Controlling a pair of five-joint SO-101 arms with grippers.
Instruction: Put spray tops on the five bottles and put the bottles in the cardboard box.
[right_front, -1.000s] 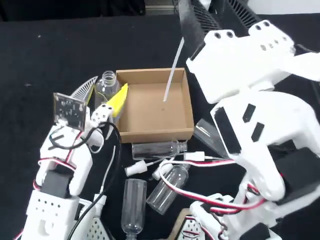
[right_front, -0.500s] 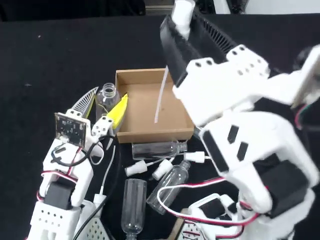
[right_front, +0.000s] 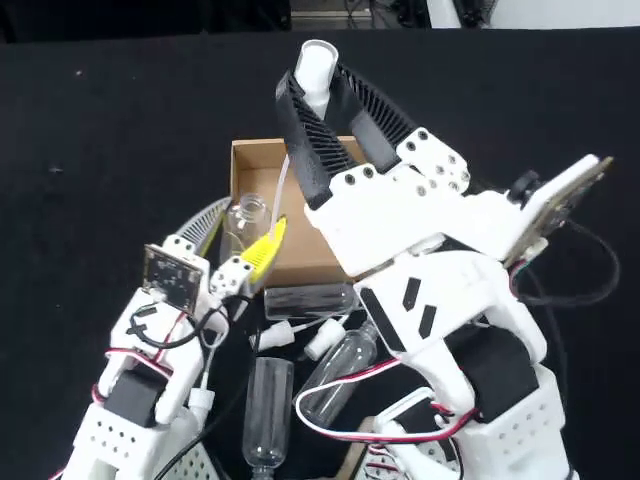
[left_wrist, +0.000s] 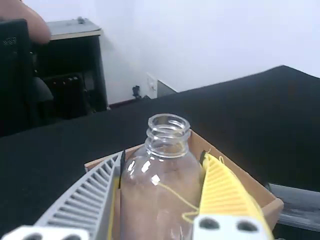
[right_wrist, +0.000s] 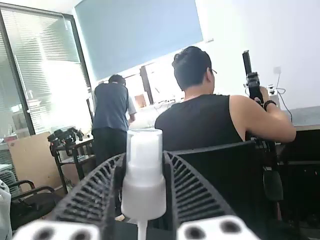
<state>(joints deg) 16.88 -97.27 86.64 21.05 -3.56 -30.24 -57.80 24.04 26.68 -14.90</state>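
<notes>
A: None capped or boxed yet?

B: Seemingly. The left gripper (right_front: 240, 232) clamps an open bottle (left_wrist: 162, 165) upright over the cardboard box (right_front: 255, 170); the right gripper (right_front: 318, 85) pinches a spray top (right_wrist: 144, 170) above it. Three bare bottles (right_front: 310, 300) lie on the tabletop (right_front: 120, 120), toward its near edge.

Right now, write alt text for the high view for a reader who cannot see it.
The right fingers hold a spray top, tube hanging down, above the cardboard box; the left fingers hold an open clear bottle upright at its rim. Three more bottles and loose spray tops lie on the black table.
</notes>
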